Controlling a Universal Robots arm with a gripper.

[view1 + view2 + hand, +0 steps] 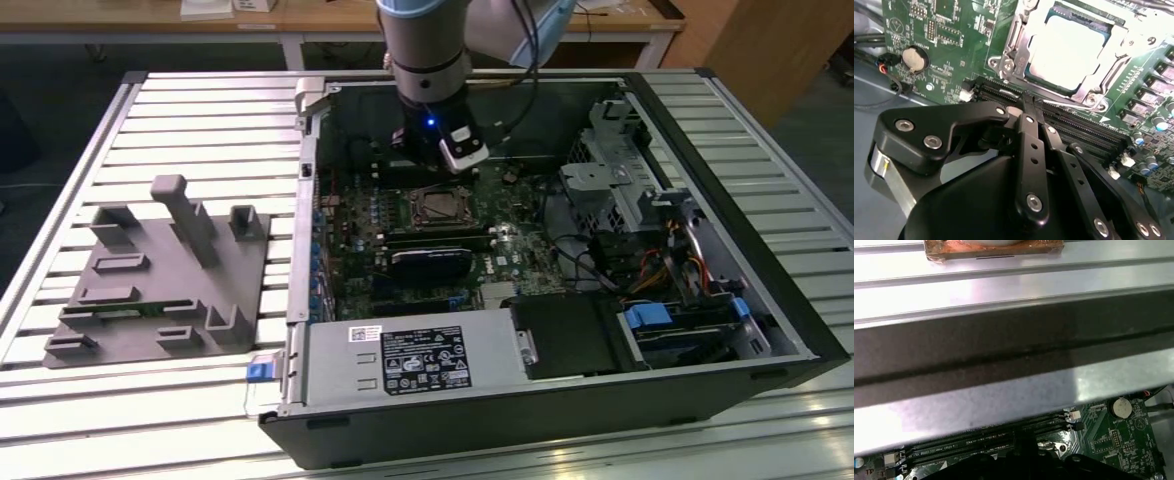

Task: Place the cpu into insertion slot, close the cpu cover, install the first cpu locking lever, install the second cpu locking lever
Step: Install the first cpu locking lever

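Black pincer (pixel 1029 102) links crowd the second wrist view, the fingers drawn together with nothing held between them, tips poised over the memory slots (pixel 1074 127). Just beyond the pincer, the cpu (pixel 1074 47) is seen seated in its socket, framed by the cpu cover (pixel 1019 45), which appears laid flat so the chip is held down.

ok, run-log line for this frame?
cpu: in socket | cover: closed over it | gripper: shut, empty, above RAM slots
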